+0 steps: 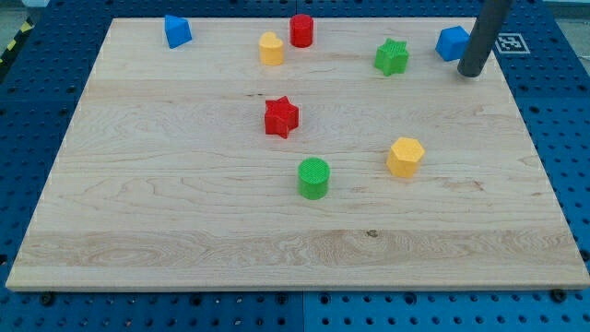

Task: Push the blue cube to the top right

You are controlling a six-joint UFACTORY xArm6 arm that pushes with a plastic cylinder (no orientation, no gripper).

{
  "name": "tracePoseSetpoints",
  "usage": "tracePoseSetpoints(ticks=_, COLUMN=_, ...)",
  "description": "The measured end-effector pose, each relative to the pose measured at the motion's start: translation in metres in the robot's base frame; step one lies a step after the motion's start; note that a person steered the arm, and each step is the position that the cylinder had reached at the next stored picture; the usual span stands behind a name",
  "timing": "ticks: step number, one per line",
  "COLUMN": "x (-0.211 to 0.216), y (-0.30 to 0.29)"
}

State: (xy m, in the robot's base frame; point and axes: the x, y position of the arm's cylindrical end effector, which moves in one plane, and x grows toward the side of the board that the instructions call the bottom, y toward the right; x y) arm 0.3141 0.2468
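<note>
Tabletop [184,212] is a light wooden board on a blue pegboard base; my rod comes in from the view's top right, and my tip [471,73] sits touching or just beside the blue cube [452,42] on its right-lower side. End effector is a plain rod, nothing to spread or pinch, so there's no grip state to give. Blue cube is already near the top right corner, partly hidden behind the rod. My call: the job is nearly done, and the tip is on the wrong side for more travel; go round to the cube's left, then give a short slow push right, stopping short of the edge. Cube shows no long axis; one corner seems to point left. Green star [392,57] is near on the left, so steer clear of it.
</note>
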Motion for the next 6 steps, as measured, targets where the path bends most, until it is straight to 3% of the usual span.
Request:
tracePoseSetpoints(ticks=2, x=-0.043, y=-0.006)
tracePoseSetpoints(ticks=6, x=-0.058, y=-0.015)
